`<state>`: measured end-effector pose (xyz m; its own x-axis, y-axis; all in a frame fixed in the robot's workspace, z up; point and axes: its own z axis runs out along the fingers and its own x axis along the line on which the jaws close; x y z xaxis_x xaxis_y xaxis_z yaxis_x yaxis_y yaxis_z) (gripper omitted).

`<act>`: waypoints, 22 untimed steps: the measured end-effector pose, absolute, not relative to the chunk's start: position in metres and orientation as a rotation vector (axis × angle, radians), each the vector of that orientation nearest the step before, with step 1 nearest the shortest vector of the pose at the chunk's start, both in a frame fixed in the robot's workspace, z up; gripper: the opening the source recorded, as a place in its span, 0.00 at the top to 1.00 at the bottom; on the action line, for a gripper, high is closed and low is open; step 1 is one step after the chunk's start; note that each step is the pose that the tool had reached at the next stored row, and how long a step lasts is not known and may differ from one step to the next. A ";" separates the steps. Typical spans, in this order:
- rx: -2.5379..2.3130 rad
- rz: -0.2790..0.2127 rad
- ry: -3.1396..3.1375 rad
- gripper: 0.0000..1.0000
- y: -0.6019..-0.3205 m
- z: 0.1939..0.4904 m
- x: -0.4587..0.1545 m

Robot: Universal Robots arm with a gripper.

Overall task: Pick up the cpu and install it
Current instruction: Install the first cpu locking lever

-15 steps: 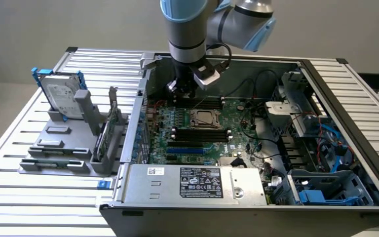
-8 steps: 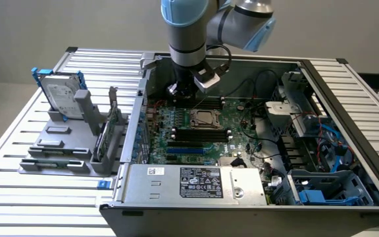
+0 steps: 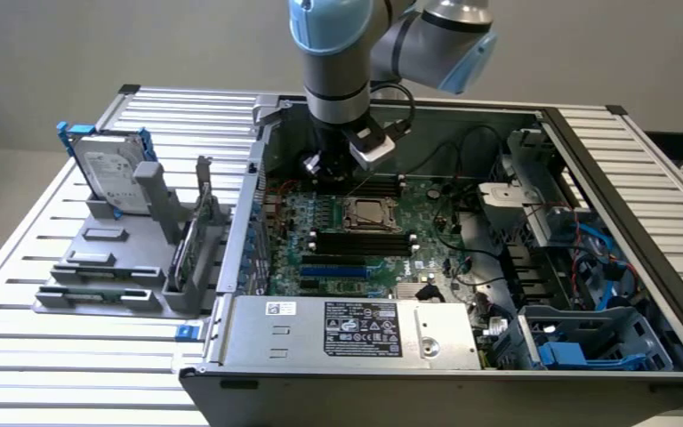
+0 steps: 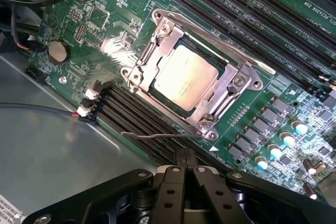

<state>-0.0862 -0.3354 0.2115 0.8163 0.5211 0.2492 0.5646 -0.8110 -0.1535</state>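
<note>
hanging low over the motherboard [image 4: 100,19], the gripper [image 4: 185,156] has its black fingers pressed together with nothing between them. just past the tips run dark memory slots [image 4: 131,111] and a thin wire lever [image 4: 157,135]. beyond those the cpu [image 4: 185,77] lies flat in its socket, silver top up, ringed by a metal frame [image 4: 231,85]. in the exterior view the arm [image 3: 339,62] reaches down into the open case [image 3: 626,169], with a hard drive [image 3: 110,169] standing outside at the exterior view's left.
</note>
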 end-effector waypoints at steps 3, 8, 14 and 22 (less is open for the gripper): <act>-2.799 -0.293 -0.854 0.89 -0.333 0.210 -0.086; -2.820 -0.293 -0.868 0.89 -0.331 0.208 -0.086; -2.819 -0.292 -0.876 0.89 -0.330 0.207 -0.086; -2.808 -0.289 -0.904 0.89 -0.330 0.206 -0.085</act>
